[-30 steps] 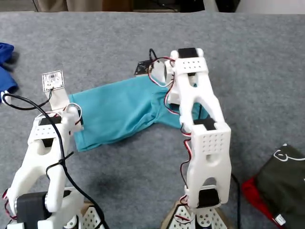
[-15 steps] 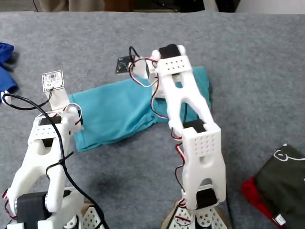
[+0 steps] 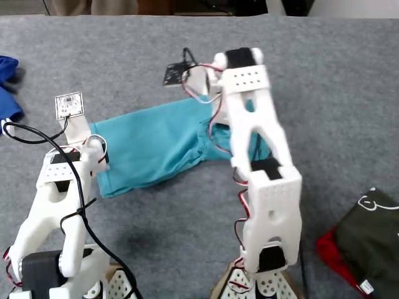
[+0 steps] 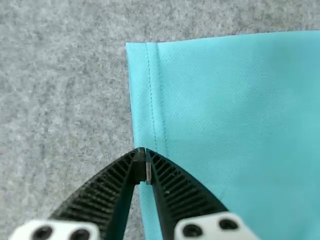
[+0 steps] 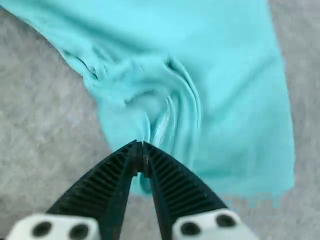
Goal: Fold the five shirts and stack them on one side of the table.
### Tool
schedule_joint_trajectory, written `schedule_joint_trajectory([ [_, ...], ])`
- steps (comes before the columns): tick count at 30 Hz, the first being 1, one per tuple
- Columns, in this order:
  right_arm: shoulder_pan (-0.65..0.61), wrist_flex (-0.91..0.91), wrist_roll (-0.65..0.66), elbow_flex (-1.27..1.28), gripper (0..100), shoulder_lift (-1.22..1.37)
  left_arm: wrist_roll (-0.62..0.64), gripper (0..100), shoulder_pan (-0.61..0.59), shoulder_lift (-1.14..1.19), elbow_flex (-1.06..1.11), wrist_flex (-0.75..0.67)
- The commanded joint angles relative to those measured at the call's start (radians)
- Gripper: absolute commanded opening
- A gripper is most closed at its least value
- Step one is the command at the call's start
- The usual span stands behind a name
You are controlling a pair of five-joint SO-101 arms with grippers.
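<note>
A teal shirt [image 3: 156,143] lies stretched across the middle of the grey table [image 3: 124,50], held at both ends. At centre left of the high view the left gripper [image 4: 142,167] is pinched tight on the shirt's stitched hem. At centre right the right gripper [image 5: 142,160] is closed on a bunched fold of the same cloth. The right arm [image 3: 262,156] stands over that end and hides part of the shirt. Two arms and four garments are visible: the teal shirt, a blue garment [image 3: 7,87] at the left edge, and a dark garment [image 3: 371,230] lying on a red one [image 3: 330,249] at lower right. Bare grey cover runs along the top and between shirt and lower-right pile.
</note>
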Motion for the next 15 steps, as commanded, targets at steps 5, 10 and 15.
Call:
schedule_joint_trajectory([
  [5,0.041,-0.038,0.02,0.311,0.5,-0.275,-0.008,2,0.009,-0.035,-0.002,-0.015],
  [10,0.036,-0.209,0.02,0.484,5.5,-0.341,-0.008,2,0.009,-0.035,-0.002,-0.015],
  [15,0.041,-0.272,0.023,0.524,20.2,-0.295,-0.008,2,0.009,-0.035,-0.002,-0.015],
])
